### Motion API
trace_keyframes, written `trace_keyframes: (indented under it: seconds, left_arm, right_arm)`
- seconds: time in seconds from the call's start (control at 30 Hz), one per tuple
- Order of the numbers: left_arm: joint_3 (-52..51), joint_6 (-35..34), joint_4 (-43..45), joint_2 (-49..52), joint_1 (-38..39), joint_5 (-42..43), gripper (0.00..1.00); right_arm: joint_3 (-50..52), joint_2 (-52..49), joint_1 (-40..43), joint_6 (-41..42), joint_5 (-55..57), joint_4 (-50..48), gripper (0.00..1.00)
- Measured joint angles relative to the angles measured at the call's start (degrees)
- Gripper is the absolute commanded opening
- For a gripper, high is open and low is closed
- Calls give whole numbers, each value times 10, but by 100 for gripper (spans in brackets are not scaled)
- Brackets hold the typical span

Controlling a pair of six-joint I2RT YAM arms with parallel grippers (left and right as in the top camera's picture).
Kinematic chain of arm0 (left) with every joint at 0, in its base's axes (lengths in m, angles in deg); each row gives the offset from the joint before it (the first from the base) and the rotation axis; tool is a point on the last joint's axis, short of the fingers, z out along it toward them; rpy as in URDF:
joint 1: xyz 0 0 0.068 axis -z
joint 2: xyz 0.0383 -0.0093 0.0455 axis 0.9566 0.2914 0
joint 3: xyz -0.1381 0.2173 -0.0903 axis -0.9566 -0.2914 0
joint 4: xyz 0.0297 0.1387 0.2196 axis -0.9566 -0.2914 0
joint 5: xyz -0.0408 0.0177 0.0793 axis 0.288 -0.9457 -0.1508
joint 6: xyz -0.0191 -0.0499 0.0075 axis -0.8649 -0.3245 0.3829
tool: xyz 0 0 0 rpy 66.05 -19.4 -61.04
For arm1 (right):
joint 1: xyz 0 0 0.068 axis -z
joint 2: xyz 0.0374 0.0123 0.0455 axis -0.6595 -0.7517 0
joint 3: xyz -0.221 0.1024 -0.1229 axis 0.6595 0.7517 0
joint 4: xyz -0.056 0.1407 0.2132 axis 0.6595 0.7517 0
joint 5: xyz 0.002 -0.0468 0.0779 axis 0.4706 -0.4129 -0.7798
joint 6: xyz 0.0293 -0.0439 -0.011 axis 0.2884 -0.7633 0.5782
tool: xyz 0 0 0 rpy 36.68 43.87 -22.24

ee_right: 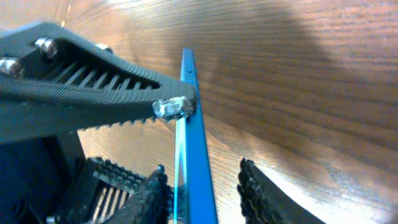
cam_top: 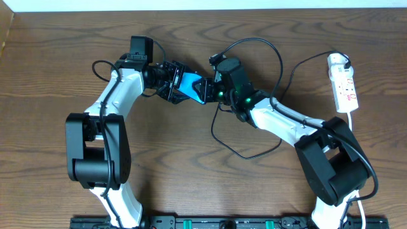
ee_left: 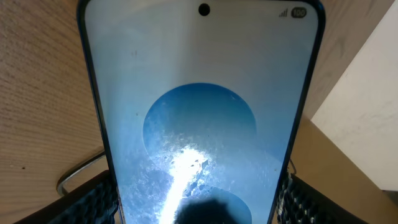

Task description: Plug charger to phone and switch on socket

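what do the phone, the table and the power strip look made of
Phone: glossy glass front, going by the glare, in a blue frame, maybe metal or plastic. Table: brown wood or wood-look laminate, matte, visible grain. Power strip: smooth white plastic, apparently.

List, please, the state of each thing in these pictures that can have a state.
phone: screen lit, gripped between the left claw's fingers.
left claw: shut on the phone.
right claw: open, one finger on each side of the phone's edge.
charger: lying in loose loops; whether it is plugged into the phone cannot be told.
socket: lying flat; switch on or off too small to tell.
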State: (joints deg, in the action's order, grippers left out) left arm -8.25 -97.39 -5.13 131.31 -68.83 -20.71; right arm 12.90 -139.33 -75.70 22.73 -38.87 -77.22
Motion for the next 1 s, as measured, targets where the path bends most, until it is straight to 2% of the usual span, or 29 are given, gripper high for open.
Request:
trace_keyframes:
  seconds: [0.07,0.17,0.2,0.37,0.47,0.6,0.87,1.0]
  left_arm:
    - [0,-2,0,0,0,-3,64]
    - [0,-2,1,0,0,-7,64]
    - [0,-3,3,0,0,-7,64]
    - [2,-4,6,0,-1,-9,65]
    - [2,-4,5,0,-1,-7,77]
    - [2,-5,11,0,0,9,79]
    - [3,11,178,0,0,81,81]
    - [4,14,227,0,0,111,81]
  right_arm:
    - [-1,-5,0,13,-1,-3,17]
    - [-3,-8,-2,28,-5,-14,2]
    - [-4,-9,-3,37,-5,-19,1]
    - [-5,-13,-3,68,-2,-33,1]
    - [-5,-13,3,91,-8,-31,1]
    - [-5,-15,32,122,-25,-29,1]
    - [-5,-15,107,190,-89,-45,1]
    - [-5,-14,130,247,-112,-110,1]
